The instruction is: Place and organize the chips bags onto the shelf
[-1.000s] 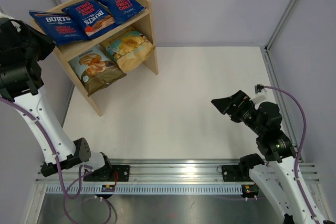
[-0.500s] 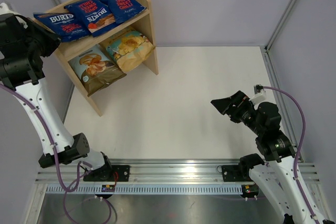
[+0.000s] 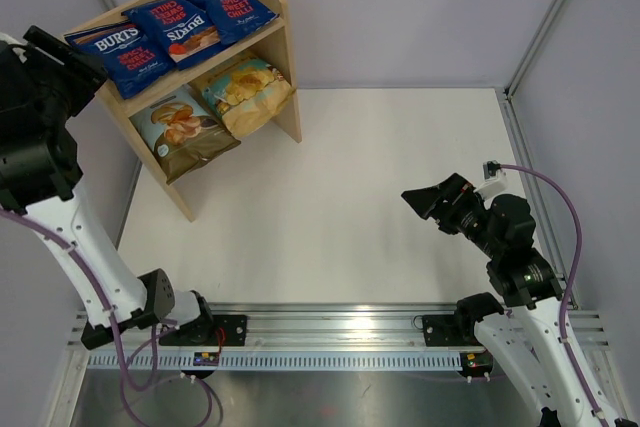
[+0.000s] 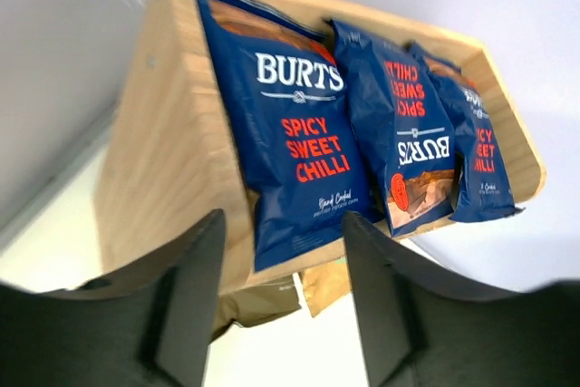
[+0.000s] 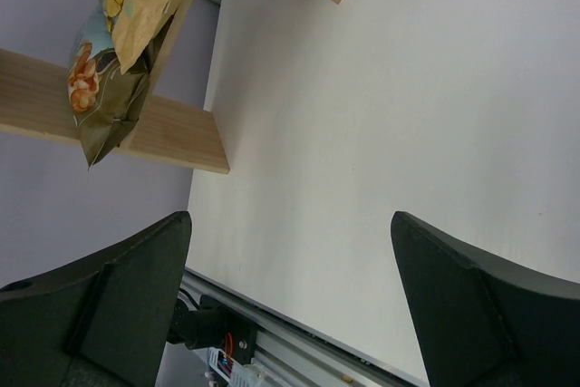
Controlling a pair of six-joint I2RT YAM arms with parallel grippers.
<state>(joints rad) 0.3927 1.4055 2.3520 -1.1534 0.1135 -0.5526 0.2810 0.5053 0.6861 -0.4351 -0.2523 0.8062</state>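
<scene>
Three dark blue Burts chips bags lie side by side on the top tier of the wooden shelf (image 3: pixel 283 47): left (image 3: pixel 120 52), middle (image 3: pixel 172 27), right (image 3: pixel 228 5). On the lower tier lie the pale Cassava bag (image 3: pixel 182 129) and the tan-yellow bag (image 3: pixel 245 92). My left gripper (image 3: pixel 72 59) hovers at the shelf's left end, open, just short of the left blue bag (image 4: pixel 281 151), with nothing between its fingers (image 4: pixel 195 296). My right gripper (image 3: pixel 420 197) hangs open over the bare table at the right, holding nothing (image 5: pixel 290 287).
A white tabletop (image 3: pixel 350 197) spreads between shelf and right arm. An aluminium rail (image 3: pixel 330 332) with both arm bases runs along the near edge. Grey walls close in the left, back and right sides. The shelf's side panel (image 4: pixel 168 160) is right in front of my left gripper.
The left blue bag slid rightward onto the top tier. My left gripper then opened, let go of it and drew slightly back. The right arm stayed still.
</scene>
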